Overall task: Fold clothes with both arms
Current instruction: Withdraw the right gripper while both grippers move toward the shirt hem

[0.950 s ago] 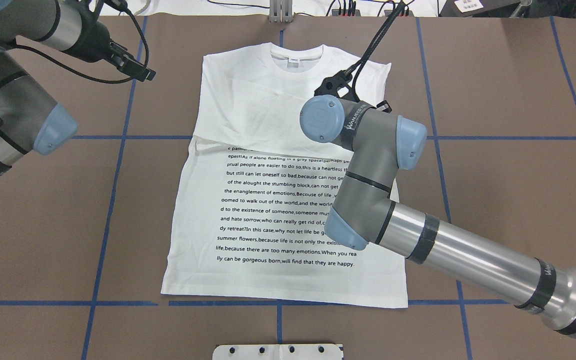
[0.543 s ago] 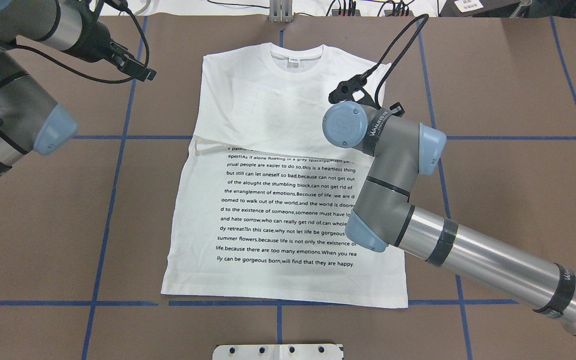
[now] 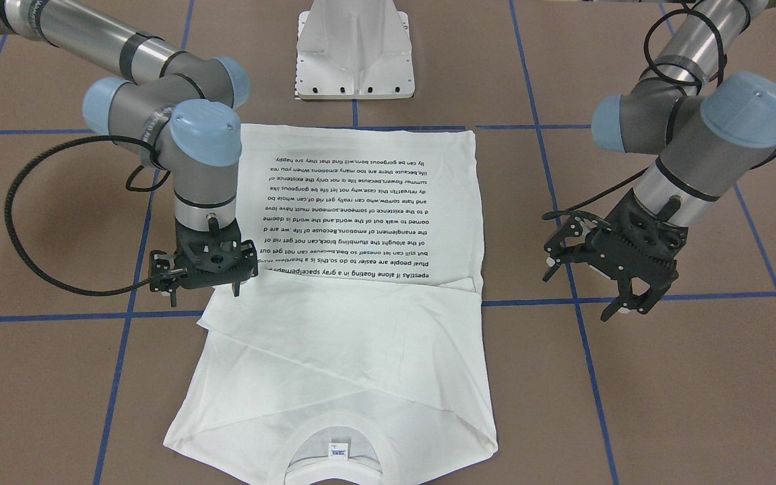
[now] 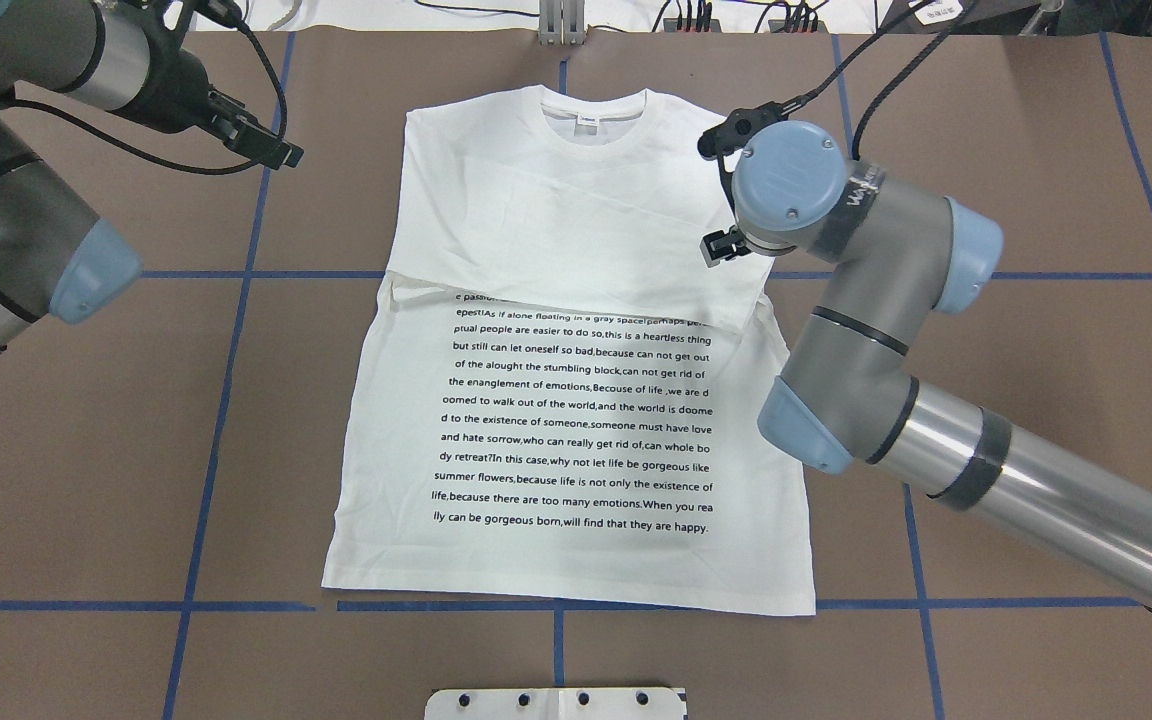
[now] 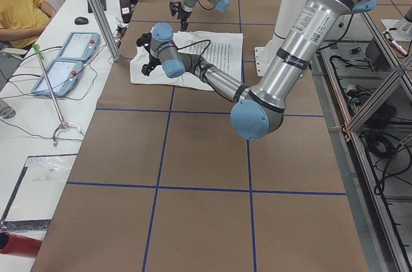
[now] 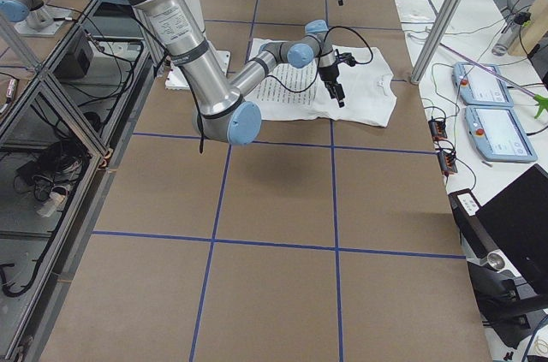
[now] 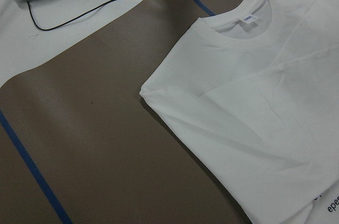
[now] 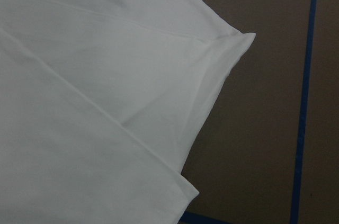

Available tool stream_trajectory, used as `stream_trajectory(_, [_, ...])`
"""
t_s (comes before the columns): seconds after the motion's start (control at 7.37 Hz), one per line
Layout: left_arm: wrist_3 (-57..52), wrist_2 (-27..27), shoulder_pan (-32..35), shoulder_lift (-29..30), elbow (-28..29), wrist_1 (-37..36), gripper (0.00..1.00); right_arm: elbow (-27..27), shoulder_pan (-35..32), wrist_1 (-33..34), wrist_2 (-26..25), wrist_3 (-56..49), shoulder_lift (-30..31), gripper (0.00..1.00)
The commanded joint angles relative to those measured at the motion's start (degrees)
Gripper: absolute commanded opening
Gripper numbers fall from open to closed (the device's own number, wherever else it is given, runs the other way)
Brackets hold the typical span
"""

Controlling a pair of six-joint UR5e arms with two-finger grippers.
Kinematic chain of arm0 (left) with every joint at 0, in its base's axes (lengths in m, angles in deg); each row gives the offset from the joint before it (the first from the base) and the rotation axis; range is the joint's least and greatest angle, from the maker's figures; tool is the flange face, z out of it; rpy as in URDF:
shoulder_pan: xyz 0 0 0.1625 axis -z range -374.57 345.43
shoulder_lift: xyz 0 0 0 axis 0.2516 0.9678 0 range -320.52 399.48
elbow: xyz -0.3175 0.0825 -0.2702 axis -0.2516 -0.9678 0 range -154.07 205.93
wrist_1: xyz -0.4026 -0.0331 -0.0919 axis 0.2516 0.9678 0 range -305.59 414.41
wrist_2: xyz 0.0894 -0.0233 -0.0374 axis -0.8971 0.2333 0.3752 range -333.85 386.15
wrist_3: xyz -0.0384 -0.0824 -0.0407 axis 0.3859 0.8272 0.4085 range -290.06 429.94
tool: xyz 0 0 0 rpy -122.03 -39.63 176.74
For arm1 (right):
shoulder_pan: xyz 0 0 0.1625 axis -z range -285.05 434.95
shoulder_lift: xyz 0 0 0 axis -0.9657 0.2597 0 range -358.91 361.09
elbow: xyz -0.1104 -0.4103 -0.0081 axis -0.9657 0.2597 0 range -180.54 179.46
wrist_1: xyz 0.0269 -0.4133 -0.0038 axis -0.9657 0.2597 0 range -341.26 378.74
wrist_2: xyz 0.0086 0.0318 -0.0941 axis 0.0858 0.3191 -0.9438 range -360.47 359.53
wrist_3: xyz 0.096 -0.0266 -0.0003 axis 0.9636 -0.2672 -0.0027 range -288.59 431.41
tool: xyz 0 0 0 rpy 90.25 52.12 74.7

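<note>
The white T-shirt (image 4: pixel 556 420) lies flat on the brown table, collar (image 4: pixel 596 115) at the far side. Its black text block (image 4: pixel 576 410) faces up, and its sleeves are folded in across the chest. My right gripper (image 3: pixel 204 295) hangs open just above the shirt's right edge near the folded sleeve, holding nothing. The right wrist view shows that folded edge of the shirt (image 8: pixel 106 102) and bare table. My left gripper (image 3: pixel 580 293) hovers open over bare table off the shirt's left side. The left wrist view looks at the shirt's (image 7: pixel 254 107) left shoulder and collar.
The white pedestal base (image 3: pixel 354 54) stands at the robot's side of the table. Blue tape lines (image 4: pixel 226 350) grid the brown surface. A side bench holds two pendants (image 5: pixel 64 60), and a person in yellow (image 5: pixel 19 8) sits there. A metal post (image 5: pixel 96 8) rises at that table corner.
My right arm has risen a little near the shirt's right shoulder edge, and its gripper has opened. More of the printed text shows. The left arm has shifted only slightly.
</note>
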Motion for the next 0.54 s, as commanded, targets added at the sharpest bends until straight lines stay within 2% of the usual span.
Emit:
stream_trajectory(0.0, [10.3, -0.5, -2.8, -9.0, -10.6, -0.1, 1.00, -14.3, 0.5, -5.6, 4.4, 10.9, 13.5, 1.00])
stream_trajectory(0.14, [18.8, -6.7, -8.5, -14.0, -17.8, -0.1, 1.00, -19.7, 3.5, -7.0, 3.7, 19.4, 18.8, 1.00])
stream_trajectory(0.27, [27.7, -12.7, -15.3, -17.7, -22.5, -0.2, 1.00, -25.1, 8.1, -9.6, 1.1, 26.1, 24.8, 1.00])
stream_trajectory(0.41, [34.5, -16.6, -20.5, -18.8, -23.6, -0.3, 1.00, -29.5, 15.0, -10.3, -5.0, 34.5, 28.9, 1.00])
